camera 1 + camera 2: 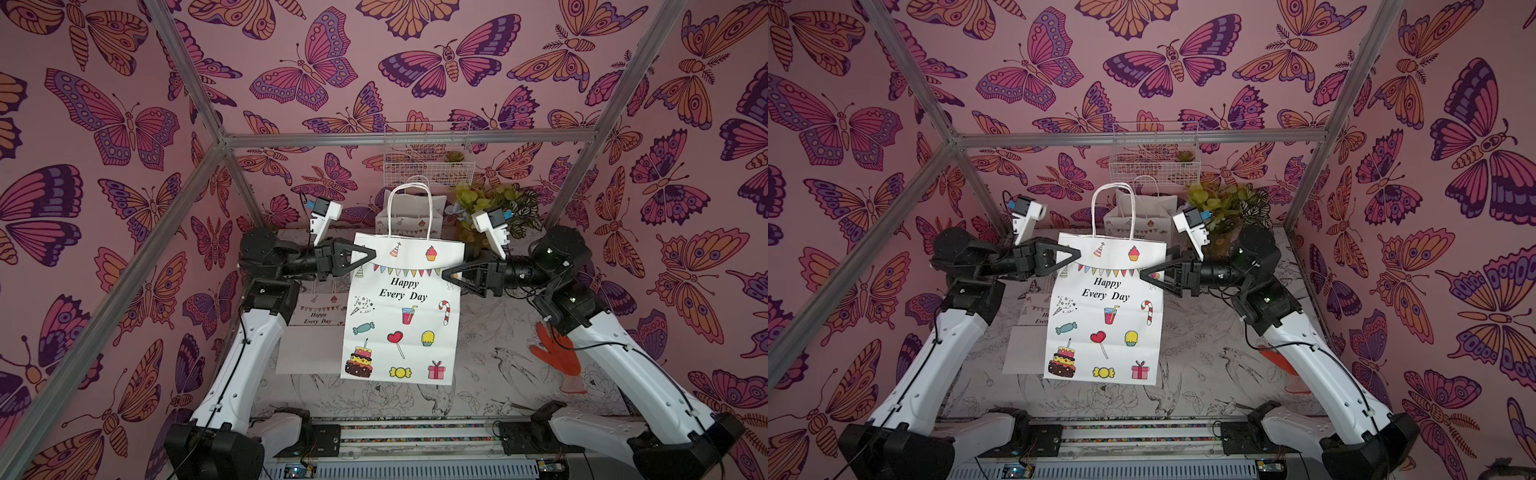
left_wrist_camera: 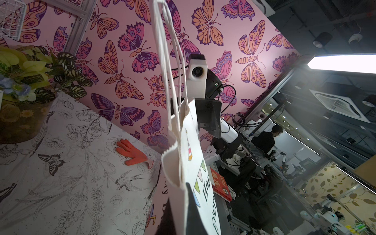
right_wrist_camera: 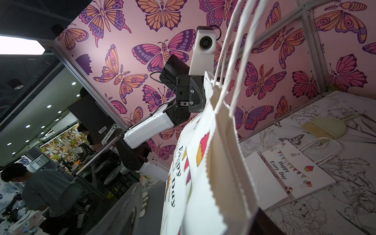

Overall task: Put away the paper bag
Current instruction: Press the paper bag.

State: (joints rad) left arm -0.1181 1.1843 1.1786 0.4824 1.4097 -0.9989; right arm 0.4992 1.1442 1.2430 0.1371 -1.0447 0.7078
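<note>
Bag (image 1: 401, 311) hangs mid-frame above the tabletop (image 1: 498, 345), left tool (image 1: 374, 254) clamped on its top edge. Right tool (image 1: 444, 275) straddles the opposite edge, grip unclear. It should pinch firmly first, keeping both level.

I have the paper bag (image 1: 401, 311) hanging upright above the middle of the table (image 1: 498, 332), with the left gripper (image 1: 371, 254) at its upper left edge and the right gripper (image 1: 445, 275) at its upper right edge. Below and to its left, a second bag (image 1: 318, 316) lies flat on the table. The right wrist view shows a brush (image 3: 325, 127) near that bag's handle. Behind, a third bag (image 1: 438, 208) stands by the back wall, with a wire basket (image 1: 426, 153) on the wall above it and a plant (image 1: 498, 208) in the back right corner. A glove (image 1: 555, 353) lies flat on the right side, partly under the right arm.
</note>
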